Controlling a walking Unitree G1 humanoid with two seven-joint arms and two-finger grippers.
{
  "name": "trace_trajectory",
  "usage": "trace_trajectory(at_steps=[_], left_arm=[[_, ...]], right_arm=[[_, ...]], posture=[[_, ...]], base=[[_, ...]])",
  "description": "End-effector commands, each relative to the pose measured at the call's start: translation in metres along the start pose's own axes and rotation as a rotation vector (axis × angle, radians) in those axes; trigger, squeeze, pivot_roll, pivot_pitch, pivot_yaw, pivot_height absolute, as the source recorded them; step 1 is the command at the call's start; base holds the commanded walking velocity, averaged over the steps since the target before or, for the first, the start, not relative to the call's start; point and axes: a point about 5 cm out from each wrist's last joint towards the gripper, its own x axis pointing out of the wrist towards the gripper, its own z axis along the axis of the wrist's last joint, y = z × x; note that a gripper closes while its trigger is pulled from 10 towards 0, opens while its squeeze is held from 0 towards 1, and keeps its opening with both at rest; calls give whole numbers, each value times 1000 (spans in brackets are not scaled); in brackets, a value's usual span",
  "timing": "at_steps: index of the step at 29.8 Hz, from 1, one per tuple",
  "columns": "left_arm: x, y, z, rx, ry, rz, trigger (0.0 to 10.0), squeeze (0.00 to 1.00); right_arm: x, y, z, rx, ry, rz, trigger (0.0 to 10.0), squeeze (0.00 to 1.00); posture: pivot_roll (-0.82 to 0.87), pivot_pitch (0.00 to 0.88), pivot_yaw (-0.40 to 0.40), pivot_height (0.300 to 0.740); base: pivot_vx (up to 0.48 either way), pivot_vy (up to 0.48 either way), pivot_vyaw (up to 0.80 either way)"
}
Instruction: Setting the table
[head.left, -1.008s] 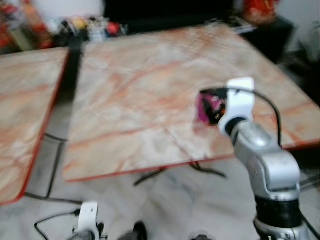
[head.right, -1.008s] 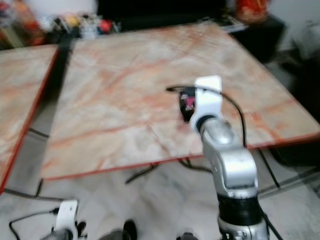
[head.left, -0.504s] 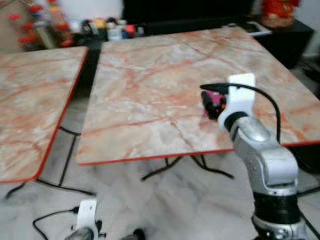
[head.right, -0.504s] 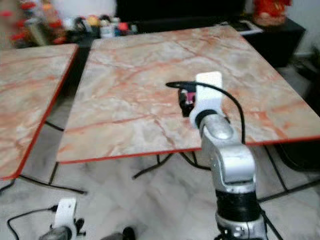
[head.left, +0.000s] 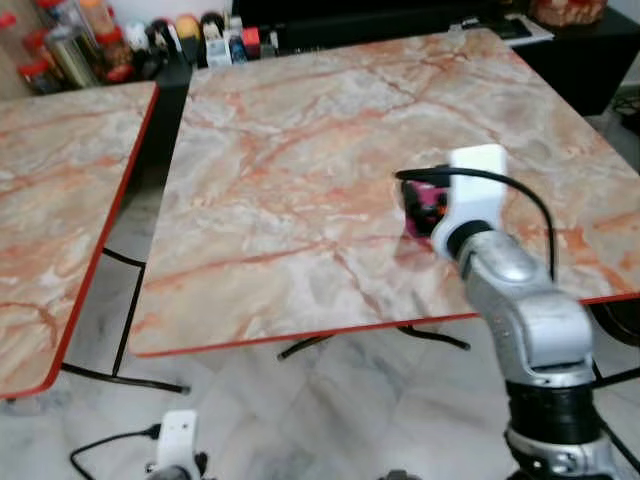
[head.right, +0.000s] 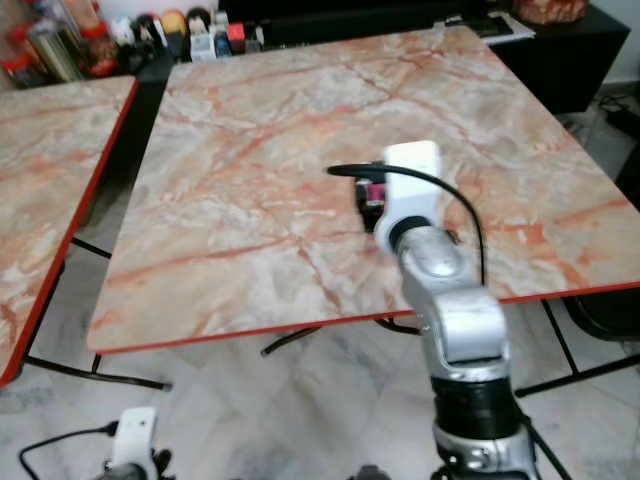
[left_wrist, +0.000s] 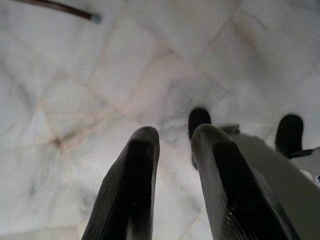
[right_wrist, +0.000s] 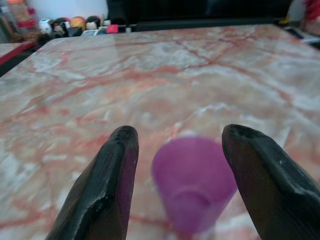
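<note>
While the right gripper (right_wrist: 177, 175) is hovering over the marble table (head.left: 300, 150) right of frame centre, its fingers are standing spread around a purple cup (right_wrist: 192, 182). A clean release probably means withdrawing straight, without brushing it. The cup seems upright, long axis vertical, mouth facing up. Low left, the left gripper (left_wrist: 172, 150) is hanging idle, fingers slightly parted.

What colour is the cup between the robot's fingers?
Purple. The cup shows best in the right wrist view.
</note>
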Motion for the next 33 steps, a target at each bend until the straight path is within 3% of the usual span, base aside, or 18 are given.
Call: trace_trajectory(at_steps=[1,15,21,33], left_arm=[[-2,12,-7,20,28,25,10000,0],[-2,12,-7,23,29,25,10000,0],[-2,12,-7,18,28,25,10000,0],[-2,14,-7,27,36,14,10000,0]], right_arm=[[0,13,5,1,-19,46,10000,0],[0,13,2,5,-1,50,10000,0],[-1,17,2,-7,7,72,10000,0],[-22,33,9,-107,38,159,10000,0]], posture=[[-121,177,63,740],[-125,181,67,740],[-123,184,70,740],[-133,191,87,740]], base=[[337,0,0],[327,0,0],[0,0,0],[0,0,0]])
